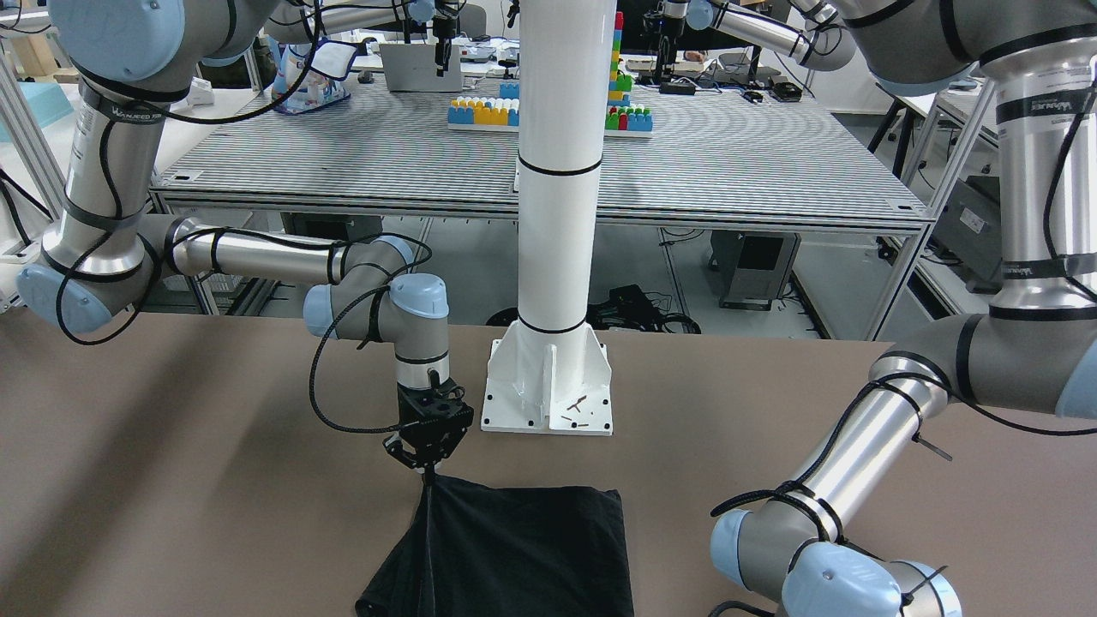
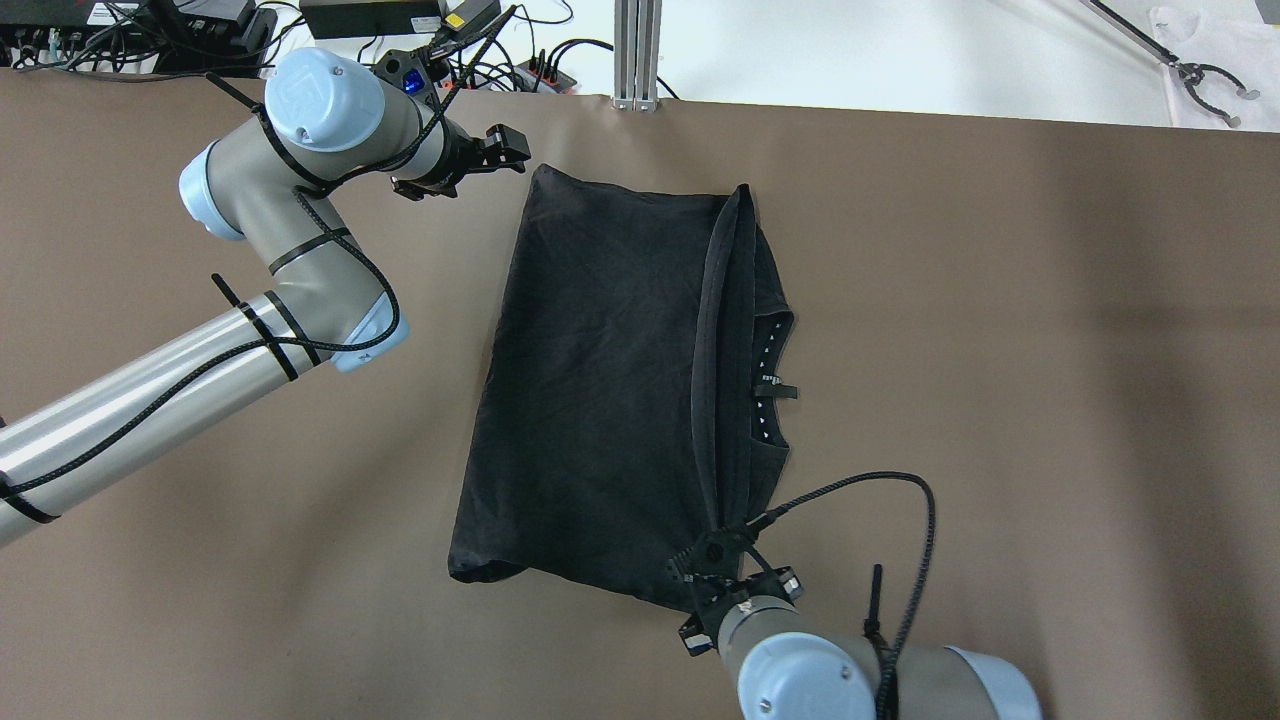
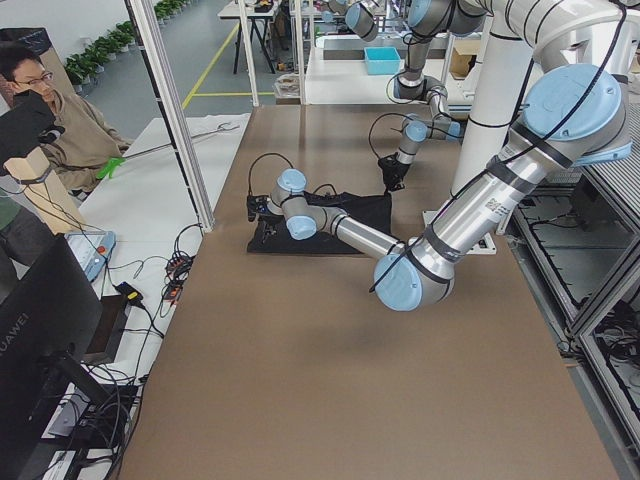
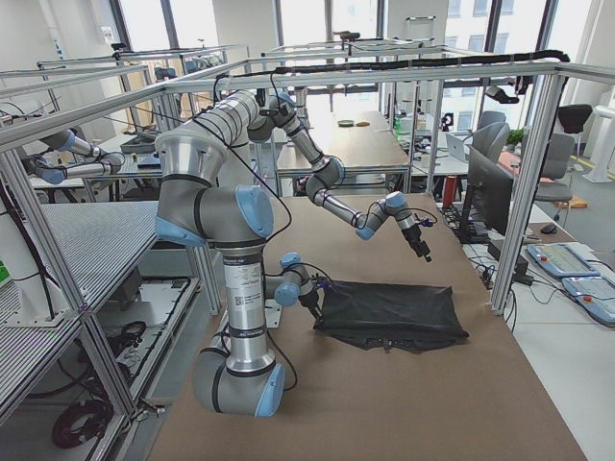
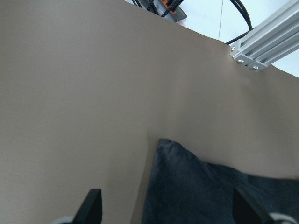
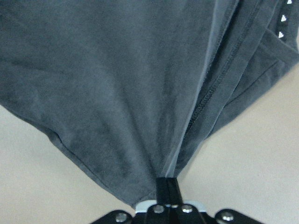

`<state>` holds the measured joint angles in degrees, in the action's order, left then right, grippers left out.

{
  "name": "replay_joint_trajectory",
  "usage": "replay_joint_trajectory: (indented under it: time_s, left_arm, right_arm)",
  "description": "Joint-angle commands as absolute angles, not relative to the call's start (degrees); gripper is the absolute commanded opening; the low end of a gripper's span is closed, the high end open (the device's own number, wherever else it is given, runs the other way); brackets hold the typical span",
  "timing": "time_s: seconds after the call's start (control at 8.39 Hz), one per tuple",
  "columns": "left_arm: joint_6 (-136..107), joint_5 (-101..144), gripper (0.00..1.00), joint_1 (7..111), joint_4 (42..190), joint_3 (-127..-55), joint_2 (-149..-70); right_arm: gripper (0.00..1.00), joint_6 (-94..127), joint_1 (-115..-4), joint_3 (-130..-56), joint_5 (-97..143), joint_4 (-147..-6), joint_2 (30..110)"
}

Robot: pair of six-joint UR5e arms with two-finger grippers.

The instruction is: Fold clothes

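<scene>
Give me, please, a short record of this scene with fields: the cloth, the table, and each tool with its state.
shirt: black, folded, collar on the robot's right side
table: brown, the shirt lies on it
right tool: shut on the shirt's near edge, with a fold raised there as a ridge
left tool: open, holds nothing, at the shirt's far left corner
</scene>
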<state>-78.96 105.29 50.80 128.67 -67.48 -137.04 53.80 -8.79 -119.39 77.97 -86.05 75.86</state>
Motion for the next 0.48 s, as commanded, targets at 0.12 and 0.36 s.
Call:
replay_joint_trajectory:
  time_s: [0.12,0.36]
  left_arm:
    - [-79.89,105.21,1.00,50.80,128.67,-67.50,-136.93]
    - [-80.16,105.29,1.00,50.80,128.67,-67.50,-136.93]
  right_arm:
    - [0.11,58.18,-6.32,-121.27,77.08,-84.82,79.35]
    - [0.93,58.27,-6.42,-123.22,76.99,-84.81,81.39]
